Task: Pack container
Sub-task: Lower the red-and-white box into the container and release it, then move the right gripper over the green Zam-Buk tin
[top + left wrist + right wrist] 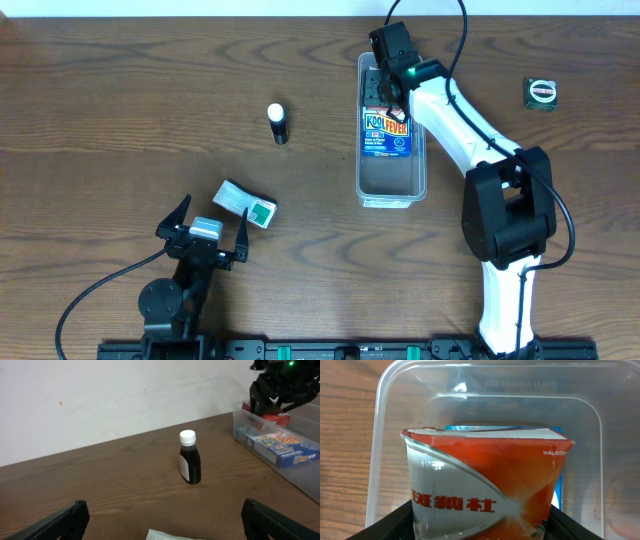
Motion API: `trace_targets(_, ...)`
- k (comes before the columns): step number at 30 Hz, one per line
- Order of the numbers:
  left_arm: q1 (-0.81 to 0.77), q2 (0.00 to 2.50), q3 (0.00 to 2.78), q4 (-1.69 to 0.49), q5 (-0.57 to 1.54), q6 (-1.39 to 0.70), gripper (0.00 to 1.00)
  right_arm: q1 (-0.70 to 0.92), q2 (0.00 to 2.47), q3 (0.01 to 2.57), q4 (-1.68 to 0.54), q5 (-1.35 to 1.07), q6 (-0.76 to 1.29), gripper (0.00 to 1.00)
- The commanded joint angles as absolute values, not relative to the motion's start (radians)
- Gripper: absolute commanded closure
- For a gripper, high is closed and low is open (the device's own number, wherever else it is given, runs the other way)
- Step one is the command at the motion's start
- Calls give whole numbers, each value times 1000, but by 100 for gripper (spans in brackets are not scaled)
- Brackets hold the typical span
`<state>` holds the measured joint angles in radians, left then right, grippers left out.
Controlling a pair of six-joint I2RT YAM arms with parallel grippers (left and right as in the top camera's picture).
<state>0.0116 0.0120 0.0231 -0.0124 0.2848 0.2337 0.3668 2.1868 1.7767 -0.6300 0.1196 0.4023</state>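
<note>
The container (pixel 391 182) is a clear, long plastic bin at the centre right of the table. A blue Kool Fever box (pixel 387 131) lies flat inside it. My right gripper (pixel 391 88) is over the bin's far end, shut on a red and silver box (pixel 485 485) held upright, its fingers (pixel 395 522) against both sides. The bin's rounded wall (pixel 380 440) surrounds the box. My left gripper (pixel 212 212) rests near the front left, wide open and empty. Just ahead of it lies a white and green box (pixel 246 203).
A small dark bottle with a white cap (pixel 278 123) stands upright left of the container, also seen as the bottle (pixel 189 464) ahead of the left gripper. A small green and black square item (pixel 541 93) sits at the far right.
</note>
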Motion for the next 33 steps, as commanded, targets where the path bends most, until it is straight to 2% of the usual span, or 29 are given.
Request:
trace_targets(1, 17, 10, 4, -44, 295, 239, 2, 368, 2199, 1771, -628, 115, 414, 34)
trace_targets(8, 17, 10, 4, -44, 295, 239, 2, 368, 2199, 1772, -628, 115, 414, 25)
trace_targets(14, 17, 10, 4, -45, 295, 239, 2, 368, 2184, 1774, -628, 115, 414, 25)
trace_targets(23, 17, 10, 4, -44, 295, 239, 2, 350, 1988, 1797, -630, 125, 381, 15)
trace_targets(28, 17, 10, 4, -44, 295, 239, 2, 249, 1838, 1797, -661, 125, 239, 12)
trace_targets(33, 17, 10, 4, -45, 295, 239, 2, 61, 1776, 1797, -769, 123, 76, 11)
